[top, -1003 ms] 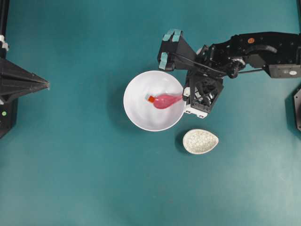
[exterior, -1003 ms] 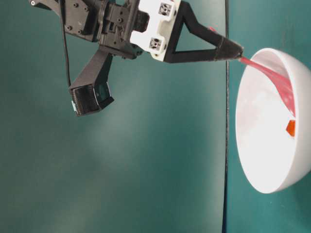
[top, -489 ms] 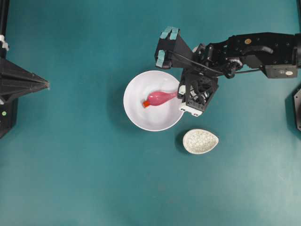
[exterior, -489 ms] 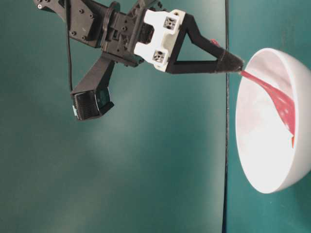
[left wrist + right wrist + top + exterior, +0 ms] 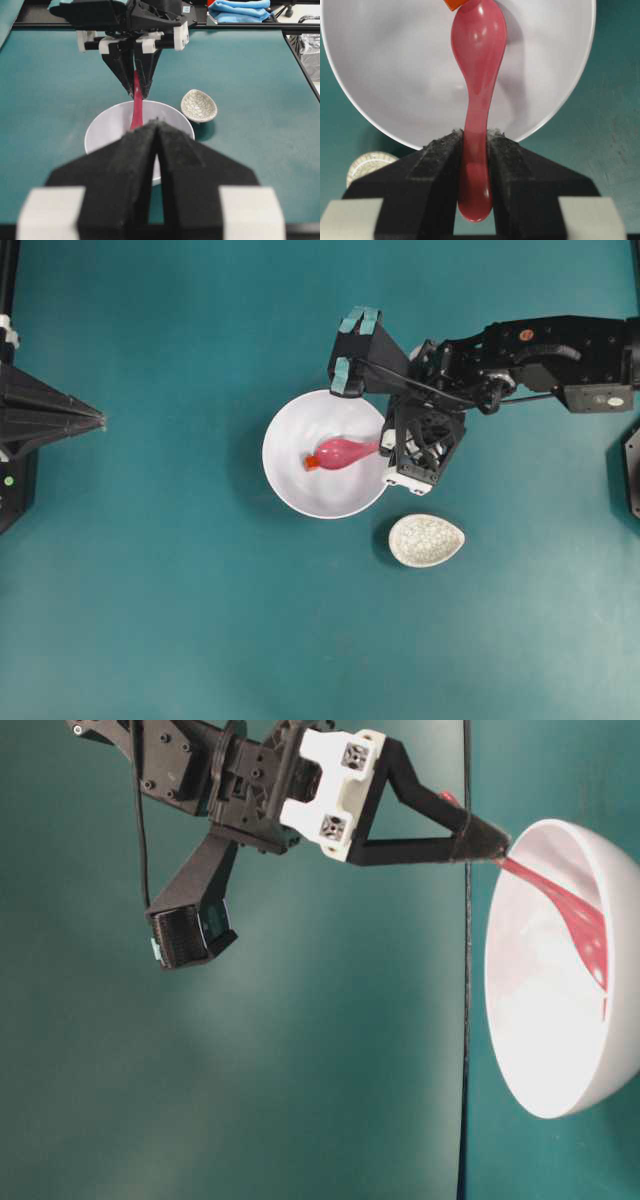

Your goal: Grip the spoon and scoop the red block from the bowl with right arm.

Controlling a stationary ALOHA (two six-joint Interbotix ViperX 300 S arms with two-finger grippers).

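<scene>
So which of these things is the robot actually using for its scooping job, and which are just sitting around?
In use:
- spoon, clamped by the right gripper
- red block, at the spoon's tip
- bowl, holding both

Just lying about:
- small speckled dish, on the table beside the bowl
- left gripper, shut on nothing
- blue cloth, beyond the table's far edge

1. a small speckled cream dish (image 5: 427,540), oval, sits upright on the table.
2. the table (image 5: 180,620) is teal.
3. blue cloth (image 5: 239,10) lies folded beyond the table's far edge.
</scene>
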